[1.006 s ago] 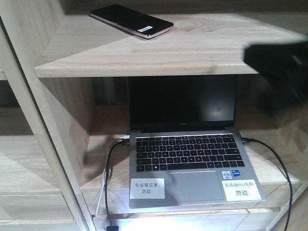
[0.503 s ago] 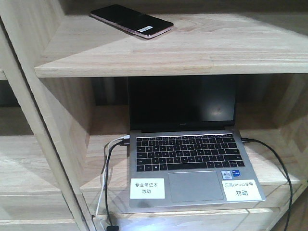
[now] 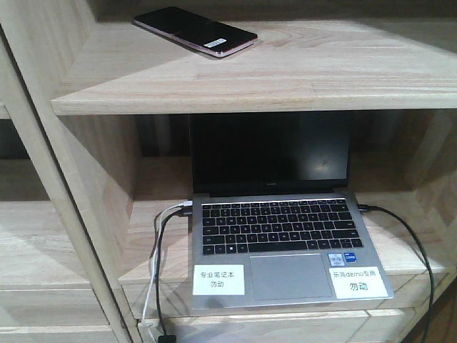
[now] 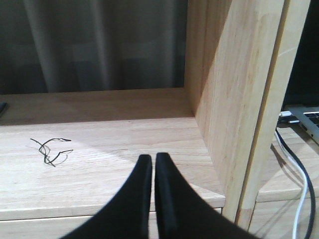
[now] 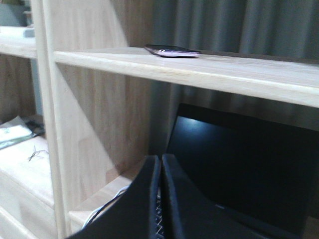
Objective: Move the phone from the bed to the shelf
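Observation:
The phone (image 3: 194, 31), a glossy black slab with a pinkish edge and a white sticker, lies flat on the upper board of the pale wooden shelf (image 3: 285, 78). In the right wrist view the phone (image 5: 172, 51) shows edge-on on that board, above and beyond my right gripper (image 5: 161, 158), which is shut with nothing in it. My left gripper (image 4: 153, 158) is shut and empty over a lower shelf board (image 4: 99, 164) in the bay to the left. The bed is out of view. Neither gripper appears in the front view.
An open grey laptop (image 3: 278, 243) with white labels sits on the lower board below the phone, with black and white cables (image 3: 161, 271) plugged into its sides. A slanted upright (image 4: 259, 114) divides the bays. A bit of black wire (image 4: 51, 148) lies on the left board.
A dark blurred arm at the right edge of the front view two seconds ago has withdrawn out of view. The phone has stayed put on the upper board.

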Motion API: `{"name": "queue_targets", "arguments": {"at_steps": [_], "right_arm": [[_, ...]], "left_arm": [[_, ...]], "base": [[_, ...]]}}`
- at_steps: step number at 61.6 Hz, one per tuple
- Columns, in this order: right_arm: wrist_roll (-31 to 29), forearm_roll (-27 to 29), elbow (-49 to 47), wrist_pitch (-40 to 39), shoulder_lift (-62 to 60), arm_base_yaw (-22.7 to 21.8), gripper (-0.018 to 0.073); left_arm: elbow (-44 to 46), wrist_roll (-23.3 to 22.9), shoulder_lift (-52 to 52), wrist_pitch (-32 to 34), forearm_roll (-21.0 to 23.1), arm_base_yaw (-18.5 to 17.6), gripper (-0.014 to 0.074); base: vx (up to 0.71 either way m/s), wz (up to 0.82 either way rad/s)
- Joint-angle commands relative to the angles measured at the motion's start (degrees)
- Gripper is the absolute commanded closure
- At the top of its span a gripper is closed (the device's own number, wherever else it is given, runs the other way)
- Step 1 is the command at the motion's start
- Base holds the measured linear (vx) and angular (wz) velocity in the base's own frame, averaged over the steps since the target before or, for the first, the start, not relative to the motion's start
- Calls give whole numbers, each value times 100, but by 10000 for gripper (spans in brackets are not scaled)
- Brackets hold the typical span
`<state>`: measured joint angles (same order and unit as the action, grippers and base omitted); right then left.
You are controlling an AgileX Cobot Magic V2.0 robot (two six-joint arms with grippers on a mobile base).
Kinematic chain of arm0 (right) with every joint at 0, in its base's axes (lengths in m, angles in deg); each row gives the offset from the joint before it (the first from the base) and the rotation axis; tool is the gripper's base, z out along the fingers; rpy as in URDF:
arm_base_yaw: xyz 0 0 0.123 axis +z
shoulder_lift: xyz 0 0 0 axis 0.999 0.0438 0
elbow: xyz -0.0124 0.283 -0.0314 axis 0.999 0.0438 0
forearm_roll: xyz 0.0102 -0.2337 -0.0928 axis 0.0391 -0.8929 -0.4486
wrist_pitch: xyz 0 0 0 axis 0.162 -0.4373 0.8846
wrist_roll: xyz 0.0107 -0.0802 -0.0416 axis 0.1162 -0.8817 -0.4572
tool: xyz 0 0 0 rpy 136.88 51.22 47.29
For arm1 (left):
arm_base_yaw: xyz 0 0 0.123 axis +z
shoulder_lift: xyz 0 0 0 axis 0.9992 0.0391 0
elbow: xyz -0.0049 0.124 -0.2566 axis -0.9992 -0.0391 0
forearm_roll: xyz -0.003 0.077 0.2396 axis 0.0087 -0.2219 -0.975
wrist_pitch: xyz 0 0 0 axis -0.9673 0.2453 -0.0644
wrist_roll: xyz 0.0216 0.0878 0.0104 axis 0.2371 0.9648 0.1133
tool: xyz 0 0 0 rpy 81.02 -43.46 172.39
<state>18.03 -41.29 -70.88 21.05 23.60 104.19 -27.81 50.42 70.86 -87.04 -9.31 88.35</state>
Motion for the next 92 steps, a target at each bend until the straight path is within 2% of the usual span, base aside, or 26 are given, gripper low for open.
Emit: {"name": "queue_targets", "arguments": {"at_steps": [1, 11, 16, 23, 36, 48, 58, 71, 77, 89, 92], "right_arm": [[306, -300, -148, -641, 82, 3, 564], [1488, -1518, -148, -670, 82, -76, 564], [2208, -2159, -148, -493, 82, -325, 564], [2605, -2618, -148, -208, 82, -803, 564], [2630, -2802, -90, -41, 77, -1562, 564], [2630, -2815, 486, -477, -113, -1838, 564], [2745, -2908, 1058, -915, -263, -1863, 564], [3725, -3665, 1740, -1430, -636, -1863, 564], [3954, -3837, 2078, -1719, -885, -1863, 564], [4007, -3837, 2729, -2268, -1049, -1758, 564], [3969, -3863, 2714, -2099, -1049, -1706, 564]], "left_arm": [[-13, -22, -39, 418, 40, -18, 596], [-13, -22, -39, 418, 40, -18, 596], [-13, -22, -39, 418, 40, -18, 596], [-13, -22, -39, 418, 40, -18, 596], [-13, -22, -39, 418, 40, -18, 596], [-13, -22, -39, 418, 40, -18, 596], [-13, -22, -39, 418, 40, -18, 596], [-13, -22, -39, 418, 40, -18, 596], [-13, -22, -39, 418, 40, -18, 596], [-13, -22, -39, 418, 40, -18, 596], [-13, -22, -39, 418, 40, -18, 596]], "base": [[0, 0], [0, 0], [0, 0], [0, 0], [0, 0], [0, 0], [0, 0], [0, 0], [0, 0], [0, 0], [0, 0]]}}
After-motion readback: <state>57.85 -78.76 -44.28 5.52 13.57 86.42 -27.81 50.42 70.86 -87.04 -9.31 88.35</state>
